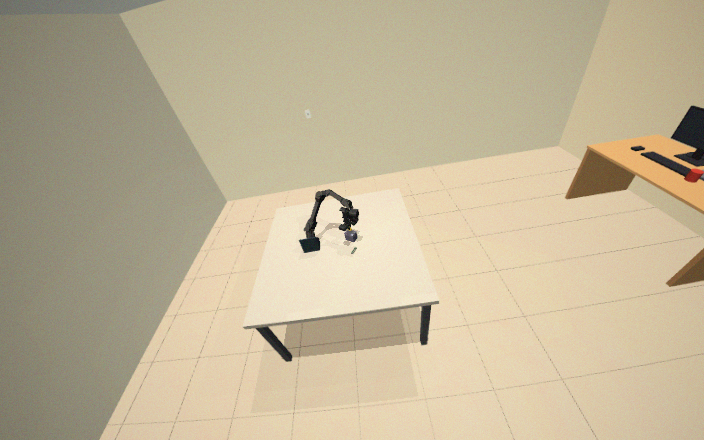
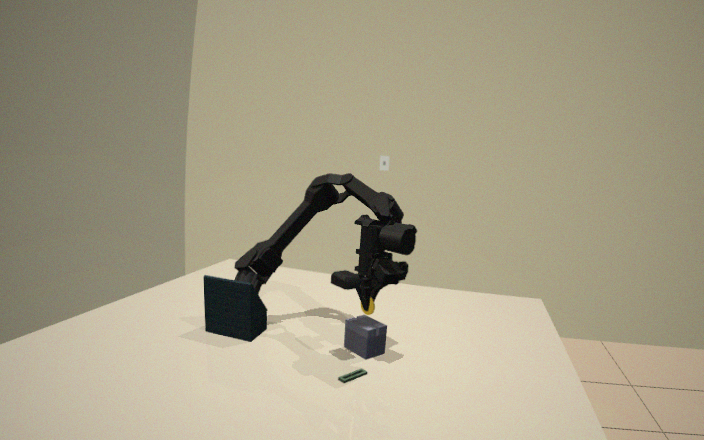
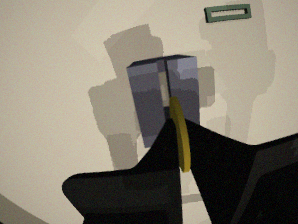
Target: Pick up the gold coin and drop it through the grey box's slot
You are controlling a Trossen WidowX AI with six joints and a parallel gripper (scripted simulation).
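My gripper (image 2: 366, 308) (image 3: 174, 123) points down, shut on the gold coin (image 2: 371, 306) (image 3: 183, 145). The coin is upright, its lower part sticking out beyond the fingertips. The purple-grey box (image 1: 350, 236) (image 2: 364, 340) (image 3: 144, 92) stands below. In the exterior view there is a small gap between the coin and the lid. In the wrist view the coin's lower end overlaps the near part of the slot (image 3: 164, 89) and leans a little relative to it; the fingers hide the near end of the box. The dark-green holder (image 1: 353, 250) (image 2: 342, 379) (image 3: 228, 19) lies empty beside the box.
The arm's dark base block (image 1: 309, 245) (image 2: 228, 309) stands on the white table (image 1: 338, 290) (image 2: 141, 383), left of the box in the top and exterior views. Shadows of the arm fall around the box. A desk (image 1: 644, 169) with a monitor is far to the right.
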